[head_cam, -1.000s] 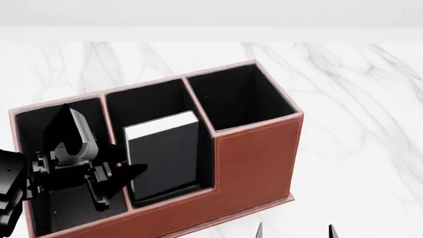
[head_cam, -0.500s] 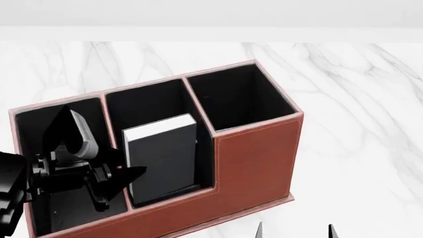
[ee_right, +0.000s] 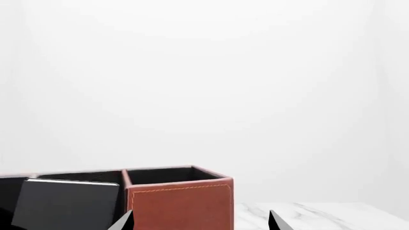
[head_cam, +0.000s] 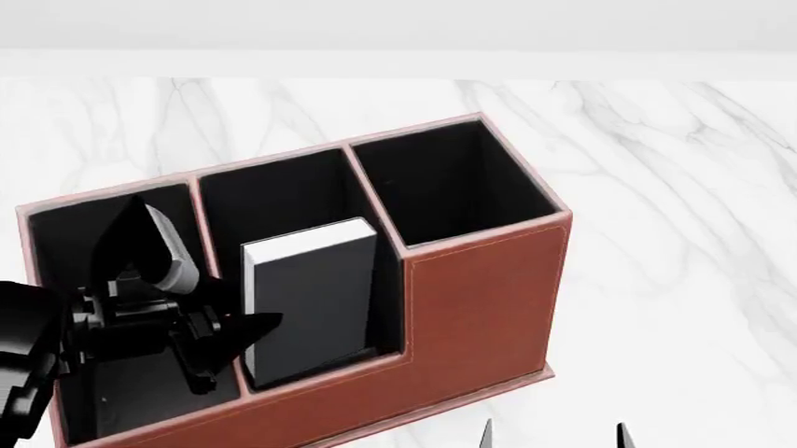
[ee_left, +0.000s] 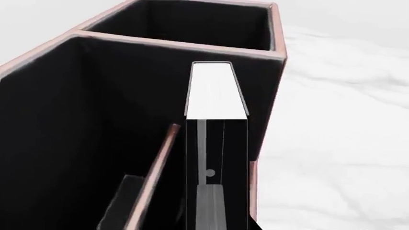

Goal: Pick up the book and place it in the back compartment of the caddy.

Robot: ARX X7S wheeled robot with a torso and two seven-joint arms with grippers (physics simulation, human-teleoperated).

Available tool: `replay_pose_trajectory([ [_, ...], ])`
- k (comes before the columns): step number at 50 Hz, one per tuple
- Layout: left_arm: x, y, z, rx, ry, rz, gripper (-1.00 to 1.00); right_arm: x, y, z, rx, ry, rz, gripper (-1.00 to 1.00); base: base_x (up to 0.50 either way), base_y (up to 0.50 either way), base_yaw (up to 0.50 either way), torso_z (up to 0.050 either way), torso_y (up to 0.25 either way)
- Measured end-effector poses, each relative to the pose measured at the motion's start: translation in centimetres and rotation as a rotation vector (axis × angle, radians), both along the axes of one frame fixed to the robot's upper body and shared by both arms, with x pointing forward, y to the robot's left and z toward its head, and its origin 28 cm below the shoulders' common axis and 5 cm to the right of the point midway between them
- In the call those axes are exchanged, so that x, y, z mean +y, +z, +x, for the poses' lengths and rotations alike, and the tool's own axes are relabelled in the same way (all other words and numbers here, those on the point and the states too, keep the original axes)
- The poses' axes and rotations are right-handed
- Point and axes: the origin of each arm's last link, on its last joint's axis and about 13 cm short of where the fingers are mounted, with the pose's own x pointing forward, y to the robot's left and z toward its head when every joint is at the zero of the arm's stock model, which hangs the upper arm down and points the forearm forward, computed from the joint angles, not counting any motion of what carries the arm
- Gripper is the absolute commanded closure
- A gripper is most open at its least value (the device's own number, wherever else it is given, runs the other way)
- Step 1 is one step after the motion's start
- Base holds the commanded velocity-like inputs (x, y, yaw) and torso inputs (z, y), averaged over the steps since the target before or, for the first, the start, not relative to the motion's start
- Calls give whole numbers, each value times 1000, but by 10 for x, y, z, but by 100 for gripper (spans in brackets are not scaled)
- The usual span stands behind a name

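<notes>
The black book stands upright in the caddy's low-walled back compartment. The left wrist view shows the book edge-on with its white page block up, between the low thin partition and the low outer wall. My left gripper grips the book's left end, its jaws closed on the book alone; both fingers are on the partition's near side. My right gripper is open and empty in front of the caddy, the book to one side.
A deeper tall-walled cell takes the caddy's right end, and a long cell lies under my left arm. The caddy rests on a white marble table, with a plain white wall behind.
The book has shifted slightly right and settled lower in its cell. My left gripper has moved slightly right with the book. The right gripper has not moved.
</notes>
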Motion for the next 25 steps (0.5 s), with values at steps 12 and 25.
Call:
replay_pose_trajectory([
  [12,-1,0,0,26,11,-2,100,0,0,0,-1,1,0,-100,0,0,0,0,1],
  [25,-2,-1,0,34,25,-9,100,0,0,0,-2,1,2,-100,0,0,1,0,0],
])
